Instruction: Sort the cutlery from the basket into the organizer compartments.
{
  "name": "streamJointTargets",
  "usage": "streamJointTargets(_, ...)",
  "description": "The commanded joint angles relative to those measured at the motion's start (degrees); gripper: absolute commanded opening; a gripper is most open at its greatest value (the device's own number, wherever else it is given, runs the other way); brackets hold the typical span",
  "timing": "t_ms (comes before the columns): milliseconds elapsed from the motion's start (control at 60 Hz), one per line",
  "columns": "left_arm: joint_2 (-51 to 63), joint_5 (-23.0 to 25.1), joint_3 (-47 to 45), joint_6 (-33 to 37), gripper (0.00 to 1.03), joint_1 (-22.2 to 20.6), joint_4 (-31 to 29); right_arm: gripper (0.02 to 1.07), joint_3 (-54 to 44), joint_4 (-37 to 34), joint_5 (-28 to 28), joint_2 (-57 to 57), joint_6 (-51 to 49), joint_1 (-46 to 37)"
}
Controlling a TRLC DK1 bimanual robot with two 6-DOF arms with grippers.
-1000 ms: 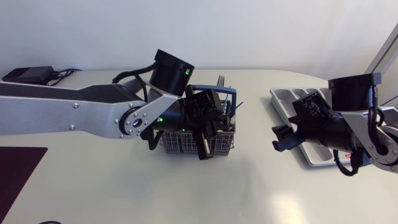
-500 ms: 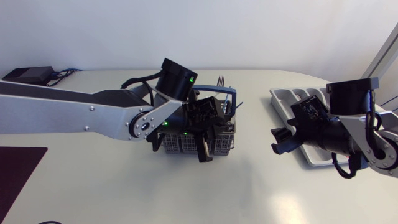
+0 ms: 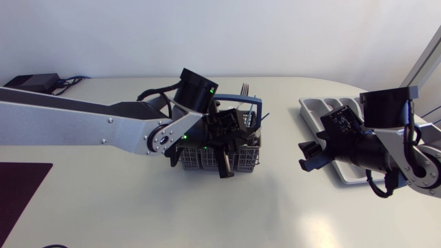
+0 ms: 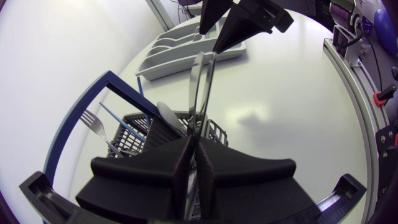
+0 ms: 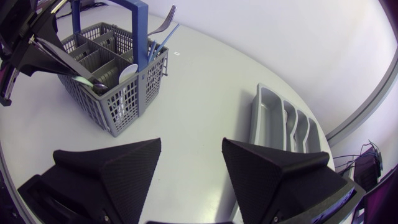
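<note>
A slim silver piece of cutlery (image 4: pixel 200 93), whose kind cannot be told, is clamped between the closed fingers of the left gripper (image 4: pixel 196 148). It is held directly over the grey basket (image 3: pixel 196 160) with the blue handle, which stands near the middle of the table (image 3: pixel 138 207). A fork (image 4: pixel 93 121), a white spoon (image 4: pixel 166 115) and a thin blue stick (image 4: pixel 121 124) are seen standing in the basket. The right gripper (image 5: pixel 191 149) is held with its fingers wide apart, between the basket and the grey organizer (image 3: pixel 313 107), which lies towards the table's right edge.
</note>
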Motion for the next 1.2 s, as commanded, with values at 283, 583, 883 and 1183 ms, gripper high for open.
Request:
streamJointTargets(283, -6.9, 0.26, -2.48, -2.01, 0.04, 0.8, -1.05, 0.74, -1.46, -0.44, 1.75, -2.05, -0.28, 2.21)
streamJointTargets(583, -13.49, 0.17, -3.62, -3.85, 0.04, 0.8, -0.35, 0.74, -1.29, -1.23, 3.24, -3.9, -0.19, 4.23)
streamJointTargets(883, -21.75, -1.5, -3.01, -7.37, 0.04, 0.71, -0.79, 0.74, -1.2, -2.28, 2.63, -9.43, -0.28, 7.22)
streamJointTargets(1183, -27.9, -2.64, -1.07, -13.35, 0.04, 0.36, -3.34, 0.74, -0.15, -3.78, -4.05, -15.85, 1.04, 10.03)
